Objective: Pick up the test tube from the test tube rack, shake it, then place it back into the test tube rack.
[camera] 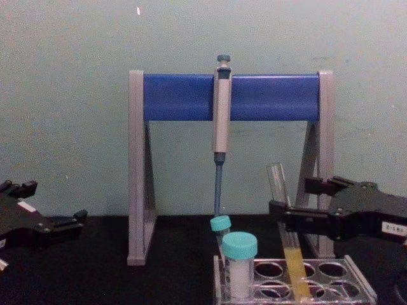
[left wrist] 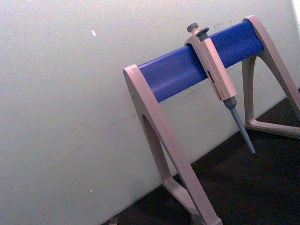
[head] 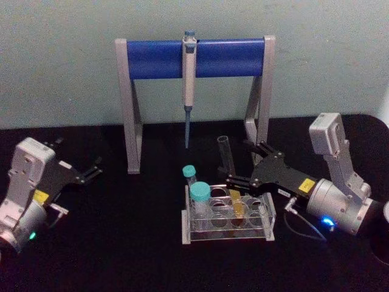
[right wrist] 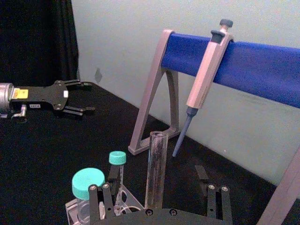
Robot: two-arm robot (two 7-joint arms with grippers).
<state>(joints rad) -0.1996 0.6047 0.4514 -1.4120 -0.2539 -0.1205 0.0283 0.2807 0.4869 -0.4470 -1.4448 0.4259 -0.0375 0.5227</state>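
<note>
My right gripper [head: 237,162] reaches in from the right at rack level with its jaws spread wide. In the right wrist view one finger stands on either side of the test tube [right wrist: 157,173], with a gap showing on both sides. From the chest view the near finger crosses in front of the glass, and I cannot tell whether it touches. The tube sits in a hole near the middle of the test tube rack [head: 225,234], leaning a little so that its open mouth tips toward my left, and yellow-orange liquid fills its lower part. Two teal-capped tubes [head: 199,193] stand at the rack's left end. Behind the rack, a pipette [head: 189,85] hangs from the blue bar of the grey stand [head: 152,58]. My left gripper [right wrist: 90,97] rests well off to the left above the black table [head: 121,243], its jaws also apart and holding nothing.
</note>
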